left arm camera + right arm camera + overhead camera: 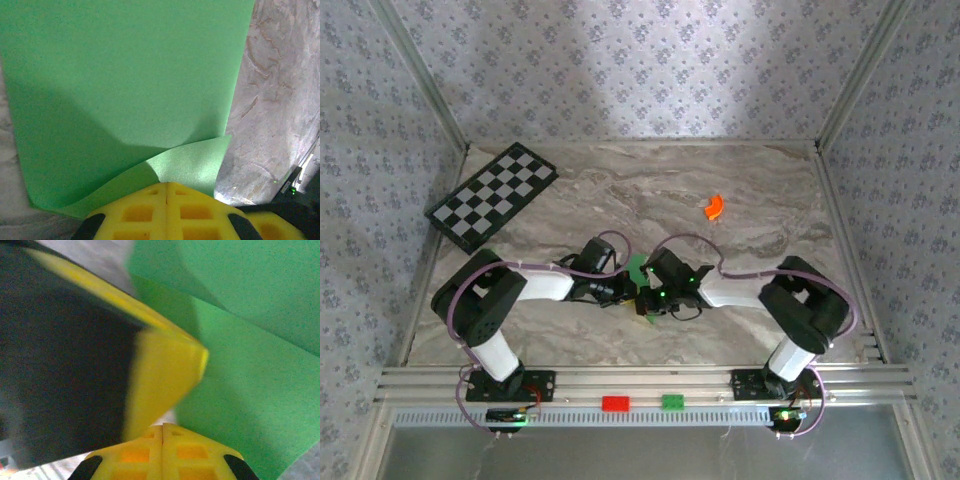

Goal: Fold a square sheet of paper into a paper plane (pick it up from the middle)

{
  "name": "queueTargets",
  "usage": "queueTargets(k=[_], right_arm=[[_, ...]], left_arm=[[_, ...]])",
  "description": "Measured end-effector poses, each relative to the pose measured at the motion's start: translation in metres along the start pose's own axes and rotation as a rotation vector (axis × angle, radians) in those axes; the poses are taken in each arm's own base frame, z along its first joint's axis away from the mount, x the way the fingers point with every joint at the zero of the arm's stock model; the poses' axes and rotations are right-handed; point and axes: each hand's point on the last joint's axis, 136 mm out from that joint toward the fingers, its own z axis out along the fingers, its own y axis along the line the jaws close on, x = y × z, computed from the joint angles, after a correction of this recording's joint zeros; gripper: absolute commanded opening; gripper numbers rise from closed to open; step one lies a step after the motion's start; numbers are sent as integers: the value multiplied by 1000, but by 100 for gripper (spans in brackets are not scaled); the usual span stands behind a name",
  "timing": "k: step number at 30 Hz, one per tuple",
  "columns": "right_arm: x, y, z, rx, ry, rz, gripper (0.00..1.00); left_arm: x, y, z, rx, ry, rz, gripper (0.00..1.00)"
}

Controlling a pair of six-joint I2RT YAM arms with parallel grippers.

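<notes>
Along the near rail (640, 380), a red block (615, 403) and a tiny green block (672, 402) are seated side by side, well apart from the work. Just beyond the arm bases, the square sheet of paper (125, 75) is found at the middle of the surface (270, 100), with the two wrists brought almost tip to tip over it.

The left end effector (167, 186) is seen closed, its fingers pressed together at the near edge of the sheet. A flap is turned over there in a soft curl, not a flat crease. The right end effector (163, 427) is closed as well, with green paper just beside it and a yellow finger of the left one crossing close in front. Whether paper is actually nipped by either cannot be told.

An early fold is judged to be in hand, since no dart shape is formed yet. It would be done best if the flap's edge were matched to the sheet's edge before any pressing. One closed tip should then be used as an anchor while the other is drawn along the line, so that the thin paper is creased rather than dragged or buckled.

Farther back, a small orange curved piece (714, 207) and a checkered board (492, 195) are laid loose on the surface. No bin or tray is made out among them, and nothing is held inside anything.
</notes>
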Motion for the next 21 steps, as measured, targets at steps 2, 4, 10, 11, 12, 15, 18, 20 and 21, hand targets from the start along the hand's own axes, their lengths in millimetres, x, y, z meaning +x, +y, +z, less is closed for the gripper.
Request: queueTargets(k=[2, 4, 10, 11, 12, 15, 18, 20, 21], right_arm=[[0, 0, 0, -3, -8, 3, 6], [0, 0, -1, -13, -20, 7, 7], [9, -3, -6, -58, -51, 19, 9], [11, -3, -7, -63, -52, 20, 9], [14, -4, -7, -67, -50, 23, 9], [20, -6, -11, -74, -43, 27, 10], [27, -9, -14, -77, -39, 30, 10], [31, -11, -16, -79, -38, 30, 10], [34, -12, -18, -80, -35, 31, 10]], left_arm=[[0, 0, 0, 1, -1, 1, 0], [0, 0, 0, 2, -2, 1, 0], [0, 0, 0, 8, -5, 5, 0], [0, 0, 0, 9, -6, 5, 0], [0, 0, 0, 9, -6, 5, 0], [0, 0, 0, 9, -6, 6, 0], [0, 0, 1, 10, -5, 6, 0], [1, 0, 1, 12, -2, 6, 0], [1, 0, 1, 13, -1, 6, 0]])
